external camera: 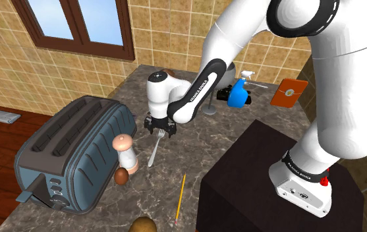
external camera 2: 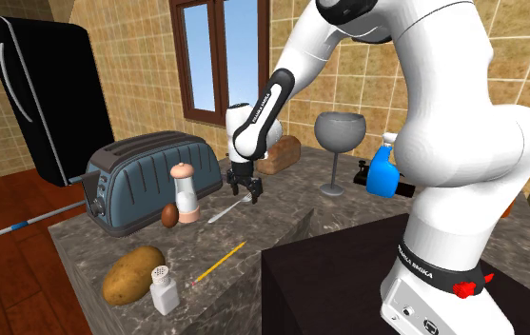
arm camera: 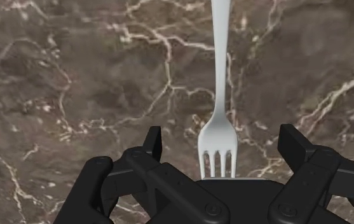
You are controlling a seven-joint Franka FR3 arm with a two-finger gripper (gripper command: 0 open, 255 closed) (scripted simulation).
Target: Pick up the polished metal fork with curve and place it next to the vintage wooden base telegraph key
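The brown marble counter (external camera: 198, 145) carries everything, and its near edge falls away to a wood floor just past the toaster (external camera: 76, 151). The toaster is a bulky grey-blue two-slot block set at the counter's corner. The white arm (external camera: 346, 79) rises from the black stand (external camera: 267, 171), which butts the counter on the side opposite the toaster. The arm arches over and drops its wrist into the open strip between the two.

That strip is the widest bare marble. Far from the toaster, near the tiled wall, a grey wine glass (external camera 2: 339, 133) stands upright. Beside the glass is a blue spray bottle (external camera: 239, 94), with the dark telegraph key (external camera: 223, 93) partly hidden behind it.

A potato (external camera 2: 132, 274) lies by the counter's front edge, on the same side as the toaster's lever end. A pale grinder (external camera: 125, 153) stands upright just beside the toaster's long side, and a white shaker (external camera 2: 165, 288) sits next to the potato.

The gripper (external camera: 159, 130) hangs low, well apart from the toaster, with its fingers spread. The fork (arm camera: 218, 95) lies flat on the marble. Its tines sit between the fingertips without touching them, and its handle runs out past the grinder on the side away from the toaster.

A yellow pencil (external camera: 180, 192) lies farther out toward the stand. A small brown egg-shaped thing (external camera: 121, 175) rests at the grinder's foot, close to the toaster.
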